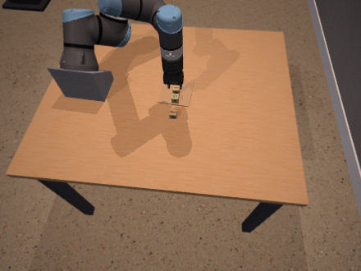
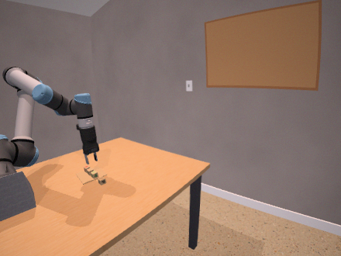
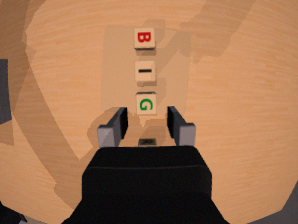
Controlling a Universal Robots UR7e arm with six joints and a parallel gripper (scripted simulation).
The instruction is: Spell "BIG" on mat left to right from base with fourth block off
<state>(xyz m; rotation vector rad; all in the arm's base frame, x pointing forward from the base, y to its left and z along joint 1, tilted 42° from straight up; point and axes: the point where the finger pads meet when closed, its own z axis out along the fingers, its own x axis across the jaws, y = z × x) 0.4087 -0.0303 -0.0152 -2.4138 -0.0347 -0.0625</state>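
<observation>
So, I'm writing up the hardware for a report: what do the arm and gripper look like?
The arm has dark grey tube links with light blue joint caps; in the exterior view both long links look pale grey. It stands on a grey wedge-shaped base. The gripper is a black boxy body with two flat grey fingers. No cables show.
</observation>
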